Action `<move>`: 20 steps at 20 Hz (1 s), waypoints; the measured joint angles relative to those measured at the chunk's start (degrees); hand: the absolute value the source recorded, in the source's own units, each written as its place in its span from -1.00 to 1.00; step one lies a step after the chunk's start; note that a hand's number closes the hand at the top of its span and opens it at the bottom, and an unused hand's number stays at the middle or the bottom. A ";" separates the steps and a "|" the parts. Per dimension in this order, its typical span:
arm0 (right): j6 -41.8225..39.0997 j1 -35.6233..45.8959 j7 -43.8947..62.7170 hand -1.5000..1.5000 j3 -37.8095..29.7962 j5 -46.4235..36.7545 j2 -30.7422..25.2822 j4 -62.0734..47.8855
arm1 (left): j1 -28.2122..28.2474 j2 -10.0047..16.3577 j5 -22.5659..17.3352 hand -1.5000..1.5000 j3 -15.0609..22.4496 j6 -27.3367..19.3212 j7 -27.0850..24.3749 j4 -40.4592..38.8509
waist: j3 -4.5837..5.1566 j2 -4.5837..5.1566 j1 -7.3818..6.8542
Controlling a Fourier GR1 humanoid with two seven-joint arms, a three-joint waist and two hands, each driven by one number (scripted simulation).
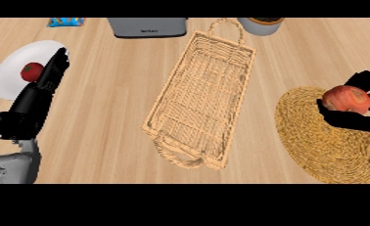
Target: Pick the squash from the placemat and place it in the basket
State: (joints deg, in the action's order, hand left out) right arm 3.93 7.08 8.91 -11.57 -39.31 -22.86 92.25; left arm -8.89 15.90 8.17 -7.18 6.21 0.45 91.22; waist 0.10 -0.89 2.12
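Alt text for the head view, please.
The right robot hand curls round the orange squash over the woven placemat at right. The wicker basket lies mid-counter; the left robot hand rests open by a white plate at left.

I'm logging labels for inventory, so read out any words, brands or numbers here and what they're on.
Grey appliance: small dark label on its front, too blurred to read.
Blue packet: pale markings, too small to read.
No other text shows.
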 measured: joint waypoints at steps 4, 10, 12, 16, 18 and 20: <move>-4.87 2.24 4.39 1.00 -1.47 6.13 -0.48 12.54 | -0.48 0.28 -0.01 0.00 -0.45 0.18 -0.90 -1.31 | 0.02 0.19 -0.25; -13.86 12.12 19.94 1.00 0.77 12.30 -1.33 25.47 | -1.84 -0.56 0.90 0.00 0.58 -0.07 -1.58 -2.21 | 0.03 0.50 -1.53; -16.15 17.36 26.38 1.00 2.29 13.70 -1.28 26.97 | -2.20 -0.79 1.01 0.00 0.97 0.07 -0.95 -1.92 | 0.04 0.56 -1.93; -19.84 29.34 38.14 1.00 6.19 15.60 -0.75 25.30 | -2.68 -1.20 1.16 0.00 1.62 0.29 0.34 -0.80 | 0.04 0.66 -2.60; -20.51 34.51 41.91 1.00 8.43 15.42 0.31 23.03 | -2.95 -1.62 1.48 0.00 1.68 -0.02 -0.44 -1.84 | 0.04 0.74 -2.67; -20.40 39.83 45.21 1.00 10.95 14.67 2.22 20.34 | -3.65 -1.00 1.19 0.00 1.18 0.62 -1.01 -2.81 | 0.04 0.79 -2.81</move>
State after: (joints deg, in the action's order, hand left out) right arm -16.47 46.91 54.12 -0.62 -24.64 -20.64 112.59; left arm -12.54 14.90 9.36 -6.00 6.82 -0.57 88.41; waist 0.14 -0.09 -0.69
